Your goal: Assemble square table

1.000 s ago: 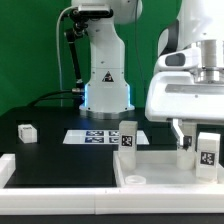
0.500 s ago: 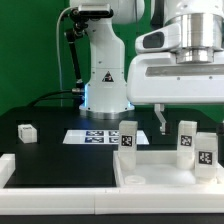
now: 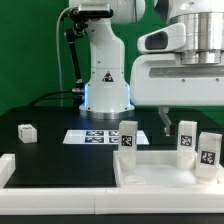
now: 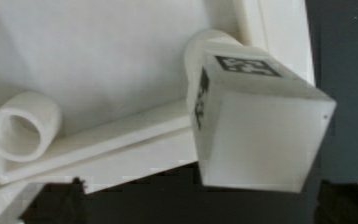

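The white square tabletop [image 3: 165,170] lies tray-like at the exterior view's lower right. Three tagged white legs stand on it: one at its left back corner [image 3: 128,135], one further right [image 3: 187,138] and one at the right edge [image 3: 208,150]. A fourth leg [image 3: 26,132] lies loose on the black table at the left. My gripper [image 3: 178,118] hangs open and empty just above the leg at the right edge. In the wrist view this leg [image 4: 256,115] stands below on the tabletop [image 4: 105,50], and the gripper [image 4: 197,205] has its dark fingertips [image 4: 51,200] wide apart.
The marker board [image 3: 100,137] lies in front of the robot base [image 3: 105,80]. A long white border rail [image 3: 55,172] runs along the front left. A round raised boss [image 4: 19,125] sits on the tabletop beside the leg.
A second ago the gripper was low around the leg at the right edge. It has risen; the leg stays standing on the tabletop. Since half a second ago it shifted slightly right.
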{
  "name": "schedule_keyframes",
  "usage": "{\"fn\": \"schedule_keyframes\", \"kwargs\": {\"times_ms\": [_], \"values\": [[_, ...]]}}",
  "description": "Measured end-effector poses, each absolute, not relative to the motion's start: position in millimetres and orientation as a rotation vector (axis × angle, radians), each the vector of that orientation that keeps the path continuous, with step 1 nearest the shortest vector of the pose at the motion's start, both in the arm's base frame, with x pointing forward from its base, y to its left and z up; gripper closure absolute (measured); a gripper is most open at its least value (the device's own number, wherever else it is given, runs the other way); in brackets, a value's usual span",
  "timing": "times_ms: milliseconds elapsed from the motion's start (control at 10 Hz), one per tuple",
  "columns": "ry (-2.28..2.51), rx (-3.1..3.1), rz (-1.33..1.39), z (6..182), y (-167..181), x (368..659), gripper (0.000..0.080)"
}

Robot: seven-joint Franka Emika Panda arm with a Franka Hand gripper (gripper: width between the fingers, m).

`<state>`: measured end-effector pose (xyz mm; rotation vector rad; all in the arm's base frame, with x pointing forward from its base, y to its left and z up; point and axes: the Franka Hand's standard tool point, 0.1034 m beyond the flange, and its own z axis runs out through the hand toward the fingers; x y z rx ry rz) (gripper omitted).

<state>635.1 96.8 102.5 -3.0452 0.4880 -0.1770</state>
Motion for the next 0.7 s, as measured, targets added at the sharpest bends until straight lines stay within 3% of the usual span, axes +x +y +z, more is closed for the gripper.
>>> {"fn": "schedule_keyframes", "kwargs": {"times_ms": [600,700], "values": [[0.671,-2.975,-0.139,74.2,118.9,630.8,0.015],[0.692,-2.97,-0.138,74.0,118.3,630.9,0.0245]]}}
